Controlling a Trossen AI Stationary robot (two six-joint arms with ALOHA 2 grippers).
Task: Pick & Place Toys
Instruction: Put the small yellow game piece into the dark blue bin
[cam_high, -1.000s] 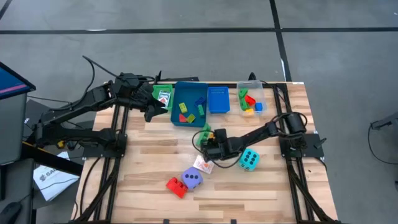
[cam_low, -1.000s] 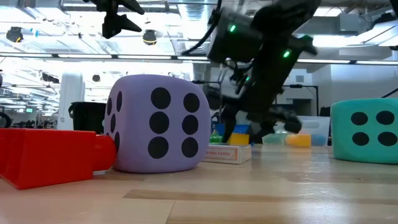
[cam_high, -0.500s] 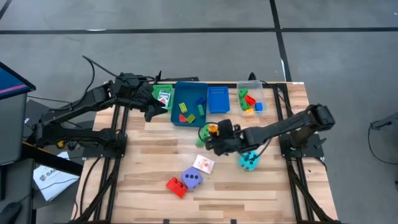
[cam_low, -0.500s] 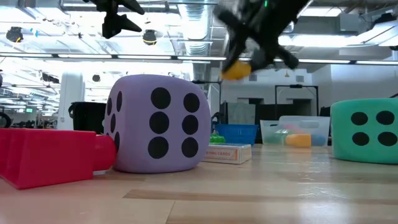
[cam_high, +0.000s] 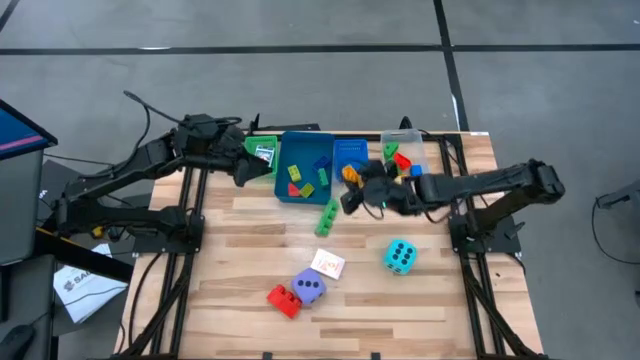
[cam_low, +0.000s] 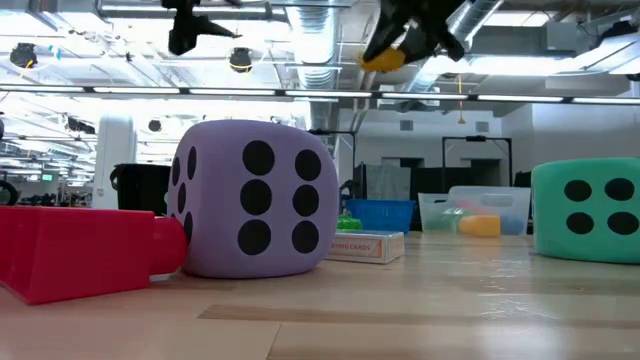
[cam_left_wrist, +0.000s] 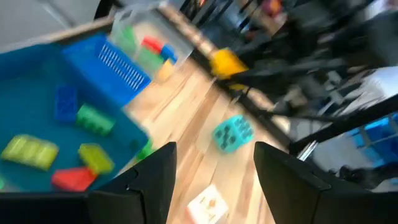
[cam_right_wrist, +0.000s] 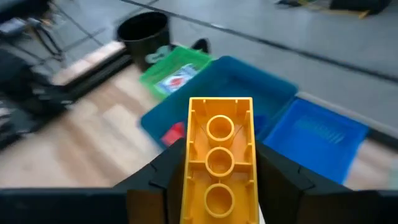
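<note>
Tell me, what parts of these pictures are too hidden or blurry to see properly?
- Clear tray: low view, its toys show only as blurs through the wall.
- Picture card: low view, the purple dice covers one end.
- Red brick: low view, cut off by the edge.
- Right arm: left wrist view, motion-blurred.

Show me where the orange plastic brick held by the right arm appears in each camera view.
High view: orange plastic brick, just in front of the blue basket.
Low view: top centre, high above the table.
Left wrist view: upper middle.
Right wrist view: bottom centre, between the pincer's fingers.
Shared landmark: blue slotted plastic basket.
</note>
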